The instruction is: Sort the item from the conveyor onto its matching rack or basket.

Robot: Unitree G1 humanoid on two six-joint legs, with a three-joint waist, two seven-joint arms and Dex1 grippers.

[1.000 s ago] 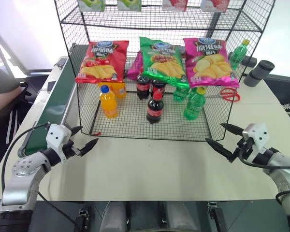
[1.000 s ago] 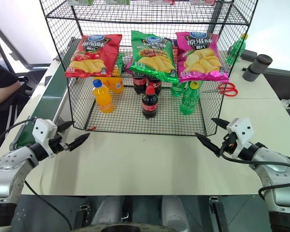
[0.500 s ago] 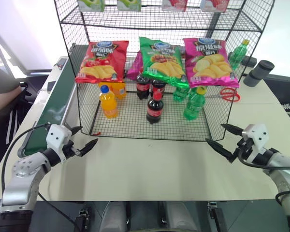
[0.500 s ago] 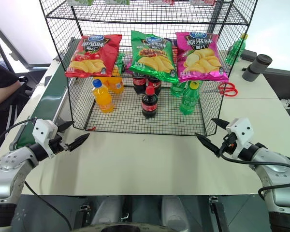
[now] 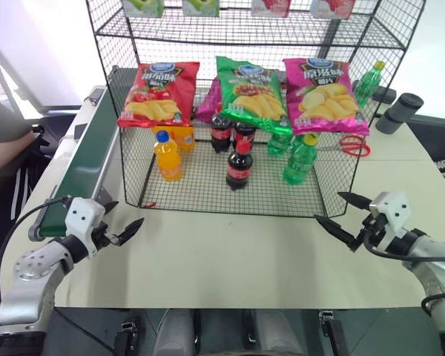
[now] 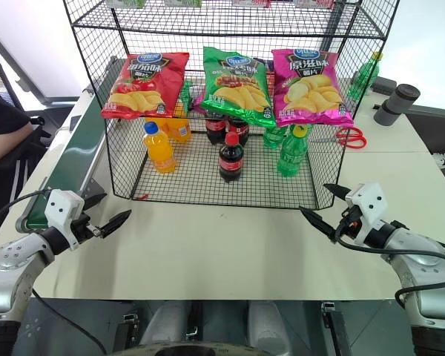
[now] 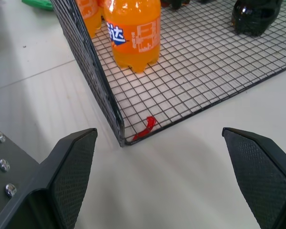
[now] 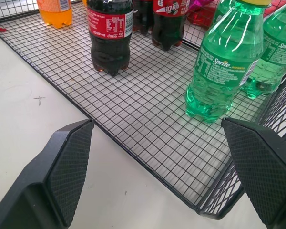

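Observation:
A small cola bottle point(image 5: 238, 166) with a red cap and red label stands upright on the mesh floor of the black wire rack point(image 5: 319, 204), near its front. Two more cola bottles point(image 5: 231, 132) stand behind it. The dark-green conveyor point(image 5: 81, 167) runs along the rack's left side. My left gripper point(image 5: 130, 212) hovers open over the table by the rack's front left corner, holding nothing. My right gripper point(image 5: 328, 206) hovers open off the front right corner, also holding nothing. The right wrist view looks at the front cola bottle point(image 8: 109, 33) across the mesh floor.
Orange soda bottles point(image 5: 167, 156) stand at the rack's left, green Sprite bottles point(image 5: 299, 159) at its right. Three chip bags point(image 5: 249, 90) hang above them. Red scissors point(image 5: 348, 145) and a dark cylinder point(image 5: 397, 113) lie on the table to the right. A person's arm point(image 5: 4, 141) shows at far left.

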